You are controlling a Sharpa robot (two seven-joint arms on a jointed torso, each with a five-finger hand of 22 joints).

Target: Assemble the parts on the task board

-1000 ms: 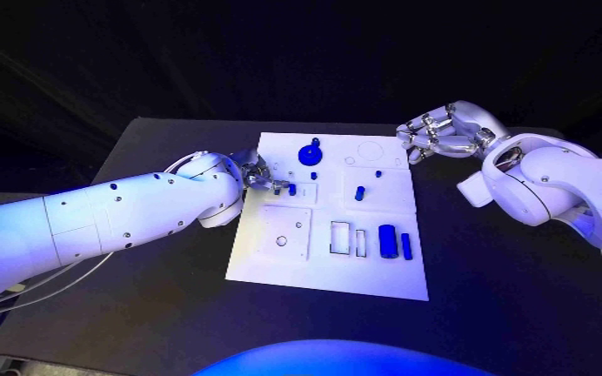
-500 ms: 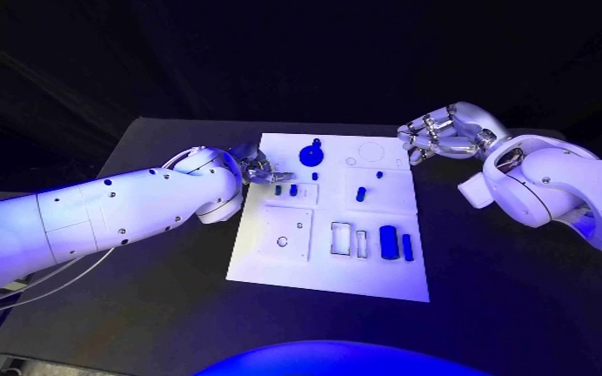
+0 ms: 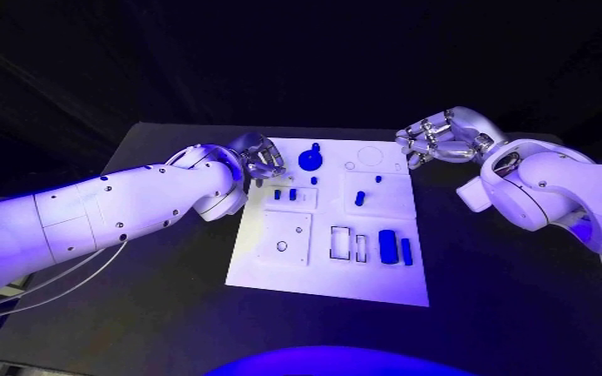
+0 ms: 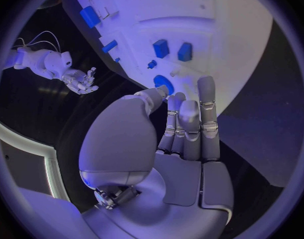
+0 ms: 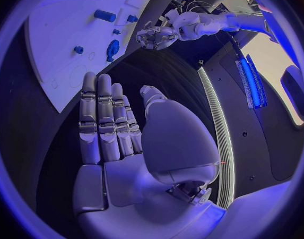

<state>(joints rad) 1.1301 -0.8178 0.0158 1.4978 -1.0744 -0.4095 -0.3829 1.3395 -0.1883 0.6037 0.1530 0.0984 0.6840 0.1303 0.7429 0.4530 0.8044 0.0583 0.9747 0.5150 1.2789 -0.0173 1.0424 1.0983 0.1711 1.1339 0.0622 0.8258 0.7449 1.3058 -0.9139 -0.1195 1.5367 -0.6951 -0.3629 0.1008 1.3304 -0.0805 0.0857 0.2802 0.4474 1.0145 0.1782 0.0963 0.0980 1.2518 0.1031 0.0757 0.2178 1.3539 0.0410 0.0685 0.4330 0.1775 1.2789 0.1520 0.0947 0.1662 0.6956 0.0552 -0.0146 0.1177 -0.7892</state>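
While the left hand (image 3: pixel 257 157) has drawn back level over the task board (image 3: pixel 329 280) since a second ago, fingers (image 4: pixel 206 109) loosely together and empty, two small blue parts (image 3: pixel 284 194) lie just below it. Right hand (image 3: pixel 442 138) hovers open beside the board's far corner above the worktop (image 3: pixel 502 289).

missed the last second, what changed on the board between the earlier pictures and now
The left hand has drawn back over the task board toward its far left corner, empty, leaving two small blue parts side by side. The right hand stayed hovering, open; the other parts kept their places.
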